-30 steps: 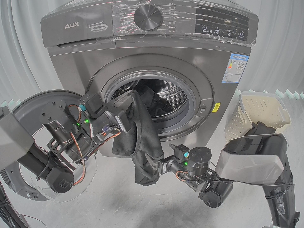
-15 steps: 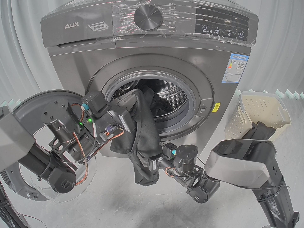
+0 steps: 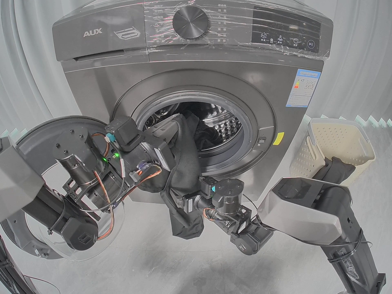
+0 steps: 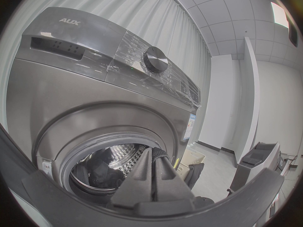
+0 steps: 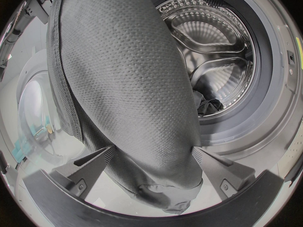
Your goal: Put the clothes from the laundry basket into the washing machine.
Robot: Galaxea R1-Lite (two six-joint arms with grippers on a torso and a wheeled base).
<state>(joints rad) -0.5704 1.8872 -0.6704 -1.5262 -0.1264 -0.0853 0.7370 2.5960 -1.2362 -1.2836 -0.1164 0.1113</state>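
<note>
1 dark garment (image 3: 185,172) tight in the pressed-together left claw (image 4: 153,161), its hanging length inside the wide-spread right claw (image 5: 151,150).

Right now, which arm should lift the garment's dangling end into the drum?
Right, probably. The right gripper stands open, fingers either side of the black garment at its hanging end below the drum. The left gripper is shut on its top at the opening.

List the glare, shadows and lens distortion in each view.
Head view: glare streaks on the plastic-wrapped panel of the washing machine; soft shadow on the floor below the black garment. Left wrist view: fisheye bows the machine's edges, corners dark, ceiling light blown out. Right wrist view: bright reflections off the drum.
</note>
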